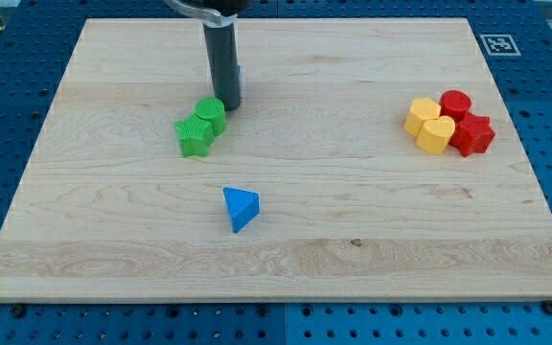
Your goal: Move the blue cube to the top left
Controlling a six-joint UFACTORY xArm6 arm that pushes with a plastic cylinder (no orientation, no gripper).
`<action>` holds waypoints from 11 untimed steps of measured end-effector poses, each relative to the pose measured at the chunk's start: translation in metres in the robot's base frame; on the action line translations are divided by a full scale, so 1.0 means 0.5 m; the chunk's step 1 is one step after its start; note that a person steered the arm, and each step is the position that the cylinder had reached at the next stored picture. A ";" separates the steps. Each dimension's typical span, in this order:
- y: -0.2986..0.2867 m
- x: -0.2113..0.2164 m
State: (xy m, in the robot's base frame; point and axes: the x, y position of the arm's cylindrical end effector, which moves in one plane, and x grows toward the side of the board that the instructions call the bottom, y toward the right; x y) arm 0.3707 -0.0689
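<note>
My tip is a plain rod end with nothing to open or close; it stands just beside the two green blocks. The blue cube is almost hidden behind the rod, only a sliver showing. A blue triangular block lies nearer the view's bottom.

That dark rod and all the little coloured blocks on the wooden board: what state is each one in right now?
my tip: down on the board, beside the green blocks
blue cube: mostly hidden behind the rod
green blocks: two, touching each other
blue triangular block: alone, apart from the rest
yellow blocks: two, touching
red blocks: two, pressed against the yellow ones
</note>
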 end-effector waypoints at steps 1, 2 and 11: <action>0.084 -0.003; 0.084 -0.009; -0.077 -0.129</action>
State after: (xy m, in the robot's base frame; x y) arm 0.3062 -0.1076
